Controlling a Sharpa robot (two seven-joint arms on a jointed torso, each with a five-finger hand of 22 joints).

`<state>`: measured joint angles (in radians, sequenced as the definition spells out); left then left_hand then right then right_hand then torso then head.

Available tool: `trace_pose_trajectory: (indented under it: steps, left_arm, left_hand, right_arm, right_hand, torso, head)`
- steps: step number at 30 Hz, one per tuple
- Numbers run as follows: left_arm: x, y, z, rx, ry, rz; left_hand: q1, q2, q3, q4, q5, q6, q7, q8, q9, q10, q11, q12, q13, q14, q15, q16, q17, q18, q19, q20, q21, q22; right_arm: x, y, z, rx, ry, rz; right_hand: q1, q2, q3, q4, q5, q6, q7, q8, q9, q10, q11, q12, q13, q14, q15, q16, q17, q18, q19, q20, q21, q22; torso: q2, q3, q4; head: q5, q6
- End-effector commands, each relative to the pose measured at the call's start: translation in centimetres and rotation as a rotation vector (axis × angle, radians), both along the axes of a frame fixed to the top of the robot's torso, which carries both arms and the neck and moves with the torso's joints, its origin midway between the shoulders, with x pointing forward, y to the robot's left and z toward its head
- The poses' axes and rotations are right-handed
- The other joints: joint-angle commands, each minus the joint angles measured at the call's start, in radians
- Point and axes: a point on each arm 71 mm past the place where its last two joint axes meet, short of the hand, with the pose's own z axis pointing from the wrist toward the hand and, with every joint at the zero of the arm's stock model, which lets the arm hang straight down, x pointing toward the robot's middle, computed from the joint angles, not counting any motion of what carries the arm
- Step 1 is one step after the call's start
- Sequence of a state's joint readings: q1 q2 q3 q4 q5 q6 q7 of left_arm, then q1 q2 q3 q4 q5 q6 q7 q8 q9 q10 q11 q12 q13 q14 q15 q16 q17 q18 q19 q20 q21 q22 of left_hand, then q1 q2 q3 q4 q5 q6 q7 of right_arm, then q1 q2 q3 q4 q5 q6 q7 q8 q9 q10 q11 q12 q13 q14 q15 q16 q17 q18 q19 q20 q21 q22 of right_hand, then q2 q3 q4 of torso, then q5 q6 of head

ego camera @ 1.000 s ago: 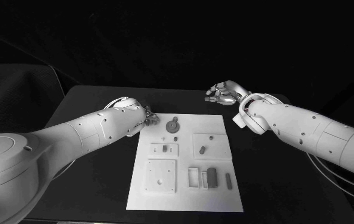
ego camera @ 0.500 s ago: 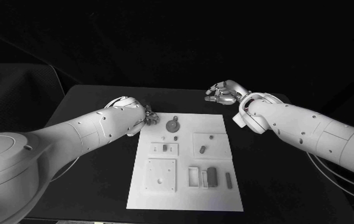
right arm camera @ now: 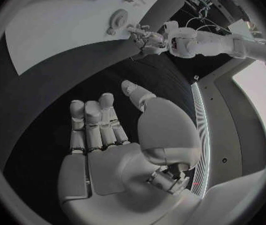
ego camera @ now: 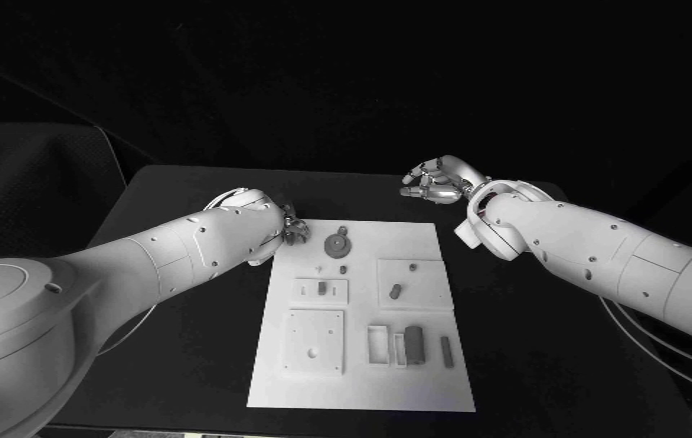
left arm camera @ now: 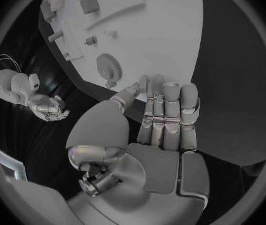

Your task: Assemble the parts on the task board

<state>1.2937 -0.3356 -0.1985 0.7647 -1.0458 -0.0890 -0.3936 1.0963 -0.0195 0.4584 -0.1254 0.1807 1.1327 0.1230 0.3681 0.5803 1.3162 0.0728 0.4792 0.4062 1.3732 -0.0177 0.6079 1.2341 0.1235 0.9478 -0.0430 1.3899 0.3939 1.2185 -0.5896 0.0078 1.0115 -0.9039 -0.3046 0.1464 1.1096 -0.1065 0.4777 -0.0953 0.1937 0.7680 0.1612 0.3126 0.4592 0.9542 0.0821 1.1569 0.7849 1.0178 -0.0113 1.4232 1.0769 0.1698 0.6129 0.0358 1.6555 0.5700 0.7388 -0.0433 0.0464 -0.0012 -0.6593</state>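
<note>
Task board [ego camera: 364,363]: white plate lying flat in the middle of the black tabletop [ego camera: 173,218], long side running from near to far.
Gear part [ego camera: 338,246]: round toothed piece with a short stem, lying on the far left part of the board; in the left wrist view [left arm camera: 109,67] it sits just beyond the left hand's fingertips.
Small parts, middle: a raised square block [ego camera: 322,289] on the left carries a short peg; a second square block [ego camera: 398,284] to its right carries two little dark pieces.
Near parts: a larger square plate [ego camera: 313,342] with holes at the near left of the board; to its right an open rectangular frame [ego camera: 378,346], a dark bar [ego camera: 414,346] just beside it, and a thinner dark pin [ego camera: 447,353] a little further right.
Left hand [ego camera: 291,228]: at the far left corner of the board, holding nothing; in the left wrist view [left arm camera: 164,120] the fingers are bent and close together, thumb tip at the index fingertip, tips over the board's edge near the gear. I cannot tell whether they touch the board.
Right hand [ego camera: 437,183]: over bare tabletop beyond the board's far right corner, well apart from the parts; in the right wrist view [right arm camera: 107,135] the palm is open, fingers bent, empty.
</note>
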Motion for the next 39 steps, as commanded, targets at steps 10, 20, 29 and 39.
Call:
trace_pose_trajectory:
  steps: [10,20,29,39]
  left_arm:
    - [-0.4,0.3,0.0,-0.027,0.012,0.010]
    - [-1.8,0.5,1.1,-0.083,0.059,0.010]
    - [-4.1,0.1,1.8,-0.109,0.075,-0.025]
    - [-6.4,-0.4,1.5,-0.126,0.097,-0.058]
  left_hand:
    - [0.044,0.007,0.025,-0.002,0.005,0.023,-0.002,0.013,0.012,0.028,-0.006,0.003,-0.001,0.019,-0.003,0.013,0.004,0.024,0.016,0.001,0.014,0.004]
    - [0.048,0.000,0.028,0.002,0.004,0.031,-0.003,0.017,0.015,0.041,-0.009,0.006,0.000,0.030,-0.006,0.021,0.007,0.025,0.026,0.000,0.021,0.007]
    - [0.048,-0.003,0.027,0.003,0.003,0.033,-0.004,0.018,0.015,0.044,-0.010,0.007,0.000,0.033,-0.007,0.023,0.008,0.025,0.029,0.000,0.023,0.008]
    - [0.047,-0.006,0.027,0.004,0.003,0.035,-0.004,0.018,0.016,0.047,-0.011,0.008,0.000,0.036,-0.007,0.025,0.009,0.025,0.031,0.000,0.025,0.009]
  right_arm:
    - [0.0,0.0,-0.1,-0.002,0.008,0.011]
    - [0.0,-0.4,-0.2,-0.006,0.010,0.002]
    - [0.0,-0.6,-0.3,-0.008,0.013,-0.003]
    - [0.0,-0.8,-0.5,-0.009,0.020,-0.004]
  right_hand:
    - [-0.010,-0.002,0.001,0.008,-0.005,-0.001,0.009,0.003,-0.001,-0.004,0.001,0.001,-0.001,-0.009,0.000,-0.005,-0.001,-0.011,-0.005,-0.002,0.020,-0.002]
    - [-0.010,-0.002,0.001,0.008,-0.005,-0.002,0.009,0.003,-0.001,-0.004,0.001,0.001,-0.002,-0.009,0.000,-0.005,-0.001,-0.011,-0.005,-0.002,0.020,-0.002]
    - [-0.011,-0.002,0.001,0.008,-0.005,-0.002,0.009,0.003,-0.001,-0.004,0.001,0.001,-0.002,-0.009,0.000,-0.005,-0.001,-0.011,-0.005,-0.002,0.020,-0.002]
    - [-0.012,-0.002,0.001,0.009,-0.005,-0.002,0.009,0.003,-0.002,-0.004,0.002,0.001,-0.002,-0.009,0.000,-0.005,-0.001,-0.011,-0.005,-0.002,0.020,-0.002]
  torso:
    - [0.000,0.0003,0.0005]
    - [-0.003,0.0001,0.0051]
    - [-0.003,-0.0010,0.0047]
    - [0.000,-0.0014,0.0010]
  head:
    - [-0.001,-0.001]
    - [-0.001,-0.005]
    - [0.006,-0.005]
    - [0.012,-0.006]
